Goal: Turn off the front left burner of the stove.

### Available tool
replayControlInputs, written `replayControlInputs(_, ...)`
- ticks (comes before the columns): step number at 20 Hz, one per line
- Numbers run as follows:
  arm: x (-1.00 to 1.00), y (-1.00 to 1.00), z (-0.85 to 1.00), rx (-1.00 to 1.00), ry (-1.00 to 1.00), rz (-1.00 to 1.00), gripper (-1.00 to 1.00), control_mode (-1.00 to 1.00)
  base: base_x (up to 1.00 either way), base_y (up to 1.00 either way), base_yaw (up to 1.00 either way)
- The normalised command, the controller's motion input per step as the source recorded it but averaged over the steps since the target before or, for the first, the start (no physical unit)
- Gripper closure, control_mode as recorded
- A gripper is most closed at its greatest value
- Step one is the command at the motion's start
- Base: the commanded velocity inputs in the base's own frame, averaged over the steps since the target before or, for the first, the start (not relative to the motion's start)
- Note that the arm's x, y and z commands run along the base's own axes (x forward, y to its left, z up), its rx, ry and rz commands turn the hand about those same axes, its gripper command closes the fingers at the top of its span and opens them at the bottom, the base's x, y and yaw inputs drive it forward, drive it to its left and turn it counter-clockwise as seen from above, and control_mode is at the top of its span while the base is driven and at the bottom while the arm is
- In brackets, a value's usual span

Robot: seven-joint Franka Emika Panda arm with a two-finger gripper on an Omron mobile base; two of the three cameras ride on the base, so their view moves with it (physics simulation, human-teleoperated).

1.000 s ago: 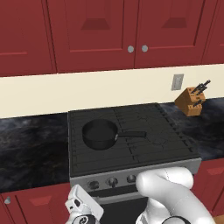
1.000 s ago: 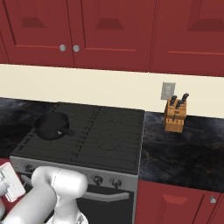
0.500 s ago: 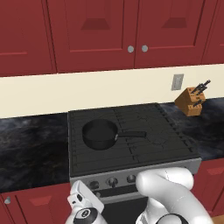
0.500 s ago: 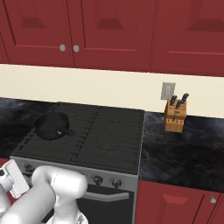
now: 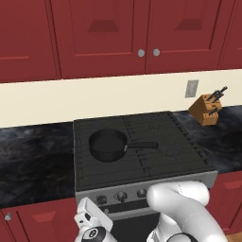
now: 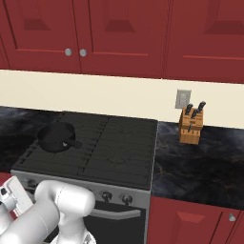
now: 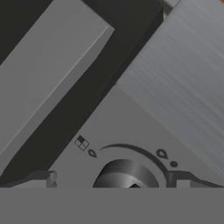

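Observation:
The stove [image 5: 142,182] [image 6: 114,178] has a black grated cooktop and a silver front panel with a row of knobs. A black saucepan [image 5: 108,144] [image 6: 57,137] rests on the left grates, so I cannot make out the burner ring beneath it. My gripper [image 5: 93,218] [image 6: 11,195] hangs low before the left end of the front panel. Seen from the hand, the gripper [image 7: 113,178] is open, with a fingertip on each side of a round dark knob [image 7: 127,173]. I cannot tell if the fingertips touch it.
More knobs [image 5: 121,196] [image 6: 106,194] line the panel to the right, above the oven's bar handle [image 6: 114,212]. A wooden knife block [image 5: 205,109] [image 6: 190,126] stands on the dark counter right of the stove. Red cabinets [image 5: 142,33] hang above.
The hand has shifted a little to the right along the stove's front panel and turned slightly. The pan and everything else stay put.

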Motion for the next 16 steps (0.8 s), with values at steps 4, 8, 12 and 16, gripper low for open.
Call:
replayControlInputs(4,0.08,0.0,0.0,0.0,-0.09,0.04,-1.0,-1.0,0.0,0.0,0.0)
replayControlInputs(8,0.0,0.0,0.0,0.0,-0.1,0.04,-1.0,-1.0,0.0,0.0,0.0)
replayControlInputs(12,0.0,0.0,0.0,0.0,-0.08,0.03,-1.0,-1.0,0.0,0.0,0.0)
replayControlInputs(16,0.0,0.0,0.0,0.01,-0.07,0.02,-1.0,-1.0,0.0,0.0,0.0)
